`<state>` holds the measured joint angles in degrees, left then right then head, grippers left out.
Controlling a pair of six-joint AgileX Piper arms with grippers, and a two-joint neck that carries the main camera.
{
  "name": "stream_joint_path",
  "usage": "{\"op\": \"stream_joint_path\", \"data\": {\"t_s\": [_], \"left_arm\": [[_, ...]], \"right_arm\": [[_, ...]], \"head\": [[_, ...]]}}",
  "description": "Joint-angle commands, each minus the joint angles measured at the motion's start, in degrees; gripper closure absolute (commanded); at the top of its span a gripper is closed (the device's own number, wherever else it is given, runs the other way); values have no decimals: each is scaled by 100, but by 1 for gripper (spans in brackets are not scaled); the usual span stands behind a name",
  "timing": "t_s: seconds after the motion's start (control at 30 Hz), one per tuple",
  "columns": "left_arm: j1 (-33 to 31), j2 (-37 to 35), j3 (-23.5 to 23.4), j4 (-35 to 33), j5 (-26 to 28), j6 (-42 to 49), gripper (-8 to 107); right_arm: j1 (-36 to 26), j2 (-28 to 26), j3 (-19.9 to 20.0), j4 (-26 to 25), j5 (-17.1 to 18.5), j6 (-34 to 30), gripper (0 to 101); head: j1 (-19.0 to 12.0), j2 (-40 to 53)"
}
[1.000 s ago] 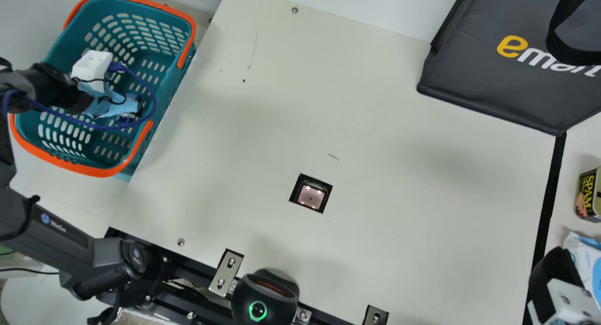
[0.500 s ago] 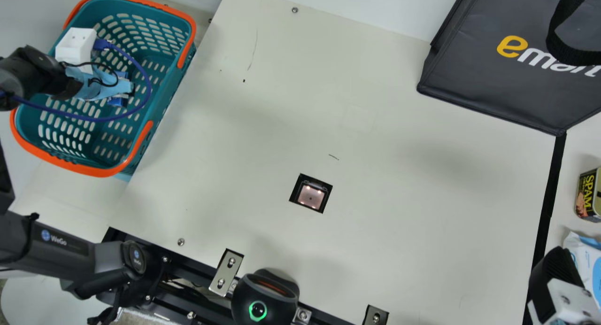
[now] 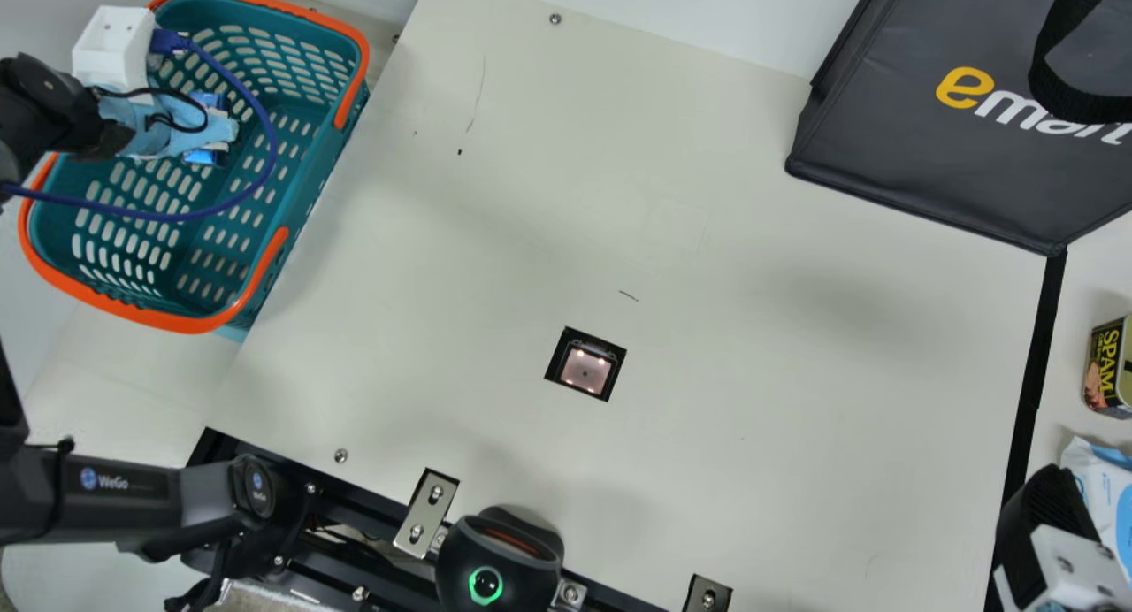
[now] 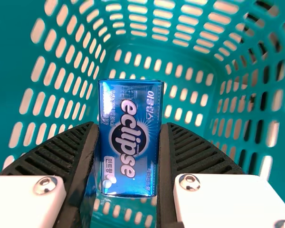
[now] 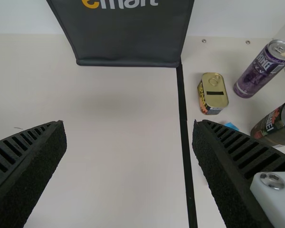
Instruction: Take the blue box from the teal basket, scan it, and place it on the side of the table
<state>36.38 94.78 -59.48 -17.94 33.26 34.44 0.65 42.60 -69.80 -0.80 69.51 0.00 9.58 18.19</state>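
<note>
While the charcoal bag (image 3: 915,161) runs off my main view at two o'clock, the teal basket (image 3: 323,165) sits at ten. My right gripper (image 3: 1048,515), at four o'clock, is partly cut off; from its wrist I see the ribbed fingers spread wide. At ten o'clock, my left gripper (image 3: 210,133) grips the blue box (image 4: 130,137) by its sides, within the basket's outline. Light-blue wrapping covers part of the box from above; I hold it well above table height.
</note>
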Motion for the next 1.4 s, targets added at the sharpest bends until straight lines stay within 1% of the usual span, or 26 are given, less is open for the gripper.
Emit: {"op": "stream_joint_path", "data": {"t_s": [0.0,0.37,0.8,1.1,1.37], "left_arm": [[-28,-98,-48,46,71,-77,107],[-291,-637,-329,307,542,-523,107],[-891,-1239,-477,816,964,-1144,107],[-1577,-1618,-389,1177,1288,-1633,107],[-2424,-1959,-249,1538,1571,-2253,107]], "right_arm": [[0,0,0,0,0,0,6],[0,0,0,0,0,0,6],[0,0,0,0,-5,0,6],[0,0,0,0,-5,0,6],[0,0,0,0,-5,0,6]], "head": [[-166,23],[-166,23],[-166,23],[-166,23],[-166,23]]}}
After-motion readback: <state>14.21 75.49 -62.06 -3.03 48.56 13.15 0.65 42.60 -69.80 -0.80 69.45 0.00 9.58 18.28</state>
